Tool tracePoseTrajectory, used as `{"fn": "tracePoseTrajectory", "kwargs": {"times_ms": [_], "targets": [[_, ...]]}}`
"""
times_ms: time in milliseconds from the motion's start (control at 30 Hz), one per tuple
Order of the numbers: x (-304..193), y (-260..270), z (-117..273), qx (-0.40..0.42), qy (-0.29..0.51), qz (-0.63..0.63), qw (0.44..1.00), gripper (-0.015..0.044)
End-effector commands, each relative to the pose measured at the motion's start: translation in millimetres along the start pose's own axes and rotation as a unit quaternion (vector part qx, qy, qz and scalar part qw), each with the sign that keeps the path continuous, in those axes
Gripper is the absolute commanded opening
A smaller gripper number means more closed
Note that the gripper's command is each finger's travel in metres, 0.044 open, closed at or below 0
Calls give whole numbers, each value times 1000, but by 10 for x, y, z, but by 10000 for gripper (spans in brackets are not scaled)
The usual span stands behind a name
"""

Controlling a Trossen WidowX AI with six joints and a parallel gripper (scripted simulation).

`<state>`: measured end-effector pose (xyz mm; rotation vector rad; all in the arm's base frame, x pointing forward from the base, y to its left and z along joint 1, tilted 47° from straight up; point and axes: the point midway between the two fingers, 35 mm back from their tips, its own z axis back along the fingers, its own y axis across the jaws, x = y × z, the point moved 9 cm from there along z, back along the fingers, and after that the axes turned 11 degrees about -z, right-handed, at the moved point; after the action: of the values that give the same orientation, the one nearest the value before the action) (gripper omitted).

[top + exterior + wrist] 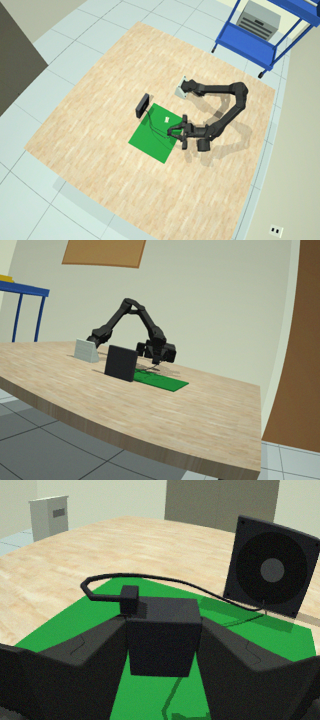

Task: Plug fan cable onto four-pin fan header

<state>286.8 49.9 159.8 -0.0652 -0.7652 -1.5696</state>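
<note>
Even, moderately bright light; soft grey shadows beside the arm (218, 89) (117, 317); fine grain; straight edges bow outward near the margins.

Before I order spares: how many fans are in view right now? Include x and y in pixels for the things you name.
1. The fan (141, 106) (120, 363) (272, 570) stands upright on the wooden table (103, 167) (155, 415) (60, 575), beside the green board (147, 139) (165, 383) (65, 615). Another could be hidden inside the cart area; I can't rule that out.
</note>
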Motion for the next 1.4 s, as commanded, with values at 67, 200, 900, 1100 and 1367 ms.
{"fn": "tracePoseTrajectory", "kwargs": {"times_ms": [67,200,900,1100,1367], "targets": [[22,5,6,0,0,1,1000,0],[16,4,5,0,0,1,1000,0],[-162,-23,-33,0,0,-2,1000,0],[-212,-33,-43,0,0,-2,1000,0],[-278,-46,-56,0,0,-2,1000,0]]}}
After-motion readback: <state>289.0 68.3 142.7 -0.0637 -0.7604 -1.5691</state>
